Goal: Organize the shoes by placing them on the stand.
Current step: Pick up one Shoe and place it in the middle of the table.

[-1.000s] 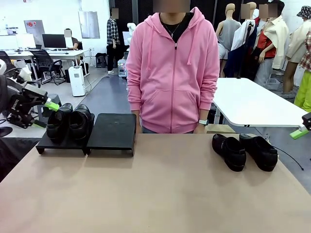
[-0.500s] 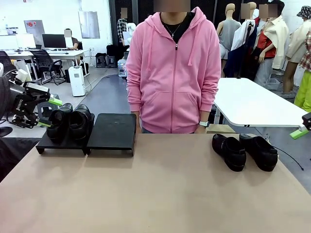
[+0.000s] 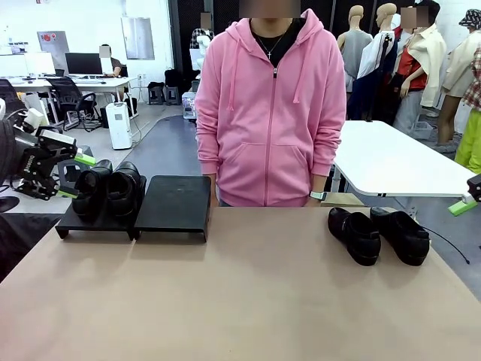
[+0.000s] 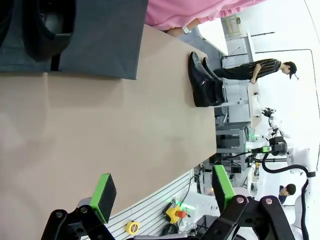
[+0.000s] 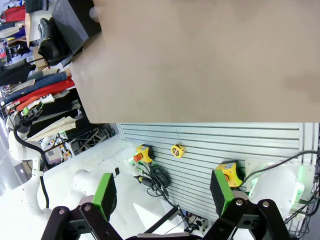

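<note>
First pair of shoes [image 3: 109, 192] on the left section of the stand [image 3: 174, 203]: glossy black leather, rounded toes, thick soles, pressed side by side. Stand matte black, low, sloped, made of two flat rectangular sections touching, right section bare. Second pair of shoes [image 3: 379, 235] of the same make, flat on the worktop [image 3: 248, 293] at the robot's right, well apart from the stand, slightly splayed. Worktop smooth, tan, matte.

Left hand [image 3: 75, 176] off the worktop's left edge, just beside the first pair of shoes. Black fingers with green pads spread wide, nothing between them, pointed toward that pair. Same wide spread in the left wrist view, rolled sideways, one pad over bare worktop, the other past its edge. Right hand [image 5: 162, 194] spread wide too, empty, held off the worktop's edge. In the front view, one green pad tip at the right edge, rest cut off by the frame.

Person [image 3: 267, 113] in a soft pink zip hoodie at the far side, arms down, hands hidden behind the worktop edge, watch [image 3: 316, 195] on one wrist.

Hard to judge: contact between the lower left pad and the nearest shoe, and which way the first pair points. Stand's left section mostly covered. In the right wrist view, stand and one shoe small in the top corner.
</note>
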{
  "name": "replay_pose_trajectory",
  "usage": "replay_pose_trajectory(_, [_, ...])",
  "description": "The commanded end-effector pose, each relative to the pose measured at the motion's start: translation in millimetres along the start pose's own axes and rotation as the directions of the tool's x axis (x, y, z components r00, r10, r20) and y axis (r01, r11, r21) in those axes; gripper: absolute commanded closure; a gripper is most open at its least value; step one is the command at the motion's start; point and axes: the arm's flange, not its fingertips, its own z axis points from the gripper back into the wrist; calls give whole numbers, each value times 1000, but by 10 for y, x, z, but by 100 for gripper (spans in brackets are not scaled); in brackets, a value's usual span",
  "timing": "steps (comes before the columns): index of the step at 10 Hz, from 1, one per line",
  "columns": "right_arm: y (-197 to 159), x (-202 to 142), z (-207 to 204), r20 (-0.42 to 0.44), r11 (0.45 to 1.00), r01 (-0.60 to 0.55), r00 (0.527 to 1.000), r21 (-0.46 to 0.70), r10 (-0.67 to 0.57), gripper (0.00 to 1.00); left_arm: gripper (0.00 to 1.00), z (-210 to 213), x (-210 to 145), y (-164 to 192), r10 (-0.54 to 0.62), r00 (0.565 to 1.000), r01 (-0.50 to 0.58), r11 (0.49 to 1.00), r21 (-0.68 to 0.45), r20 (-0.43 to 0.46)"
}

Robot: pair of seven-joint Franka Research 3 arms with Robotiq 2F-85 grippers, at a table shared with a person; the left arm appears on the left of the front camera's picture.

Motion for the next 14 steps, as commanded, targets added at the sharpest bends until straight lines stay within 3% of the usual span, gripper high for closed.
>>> replay_pose_trajectory(1, [5, 3, 36, -4, 1000, -14, 1000, 11, 14, 0, 0, 26, -2, 1, -11, 1000, 11, 1000, 4, -8])
replay_pose_trajectory(8, [0, 0, 0, 0, 1000, 0, 1000, 0, 0, 0, 0, 26, -2, 1, -11, 1000, 11, 1000, 4, -8])
replay_pose_trajectory(9, [341, 261, -309, -82, 988, -111, 991, -111, 102, 0, 0, 26, -2, 1, -11, 1000, 11, 1000, 4, -8])
replay_pose_trajectory(10, [616, 600, -587, -71, 961, -112, 993, -251, 97, 0, 0, 26, -2, 1, -11, 1000, 11, 1000, 4, -8])
replay_pose_trajectory(12, [993, 1203, -1041, 136, 879, -35, 984, -476, 112, 0, 0, 26, -2, 1, -11, 1000, 11, 1000, 4, -8])
replay_pose_trajectory(14, [1121, 1329, -1302, 218, 820, -52, 952, -570, 213, 0, 0, 26, -2, 1, -11, 1000, 11, 1000, 4, -8])
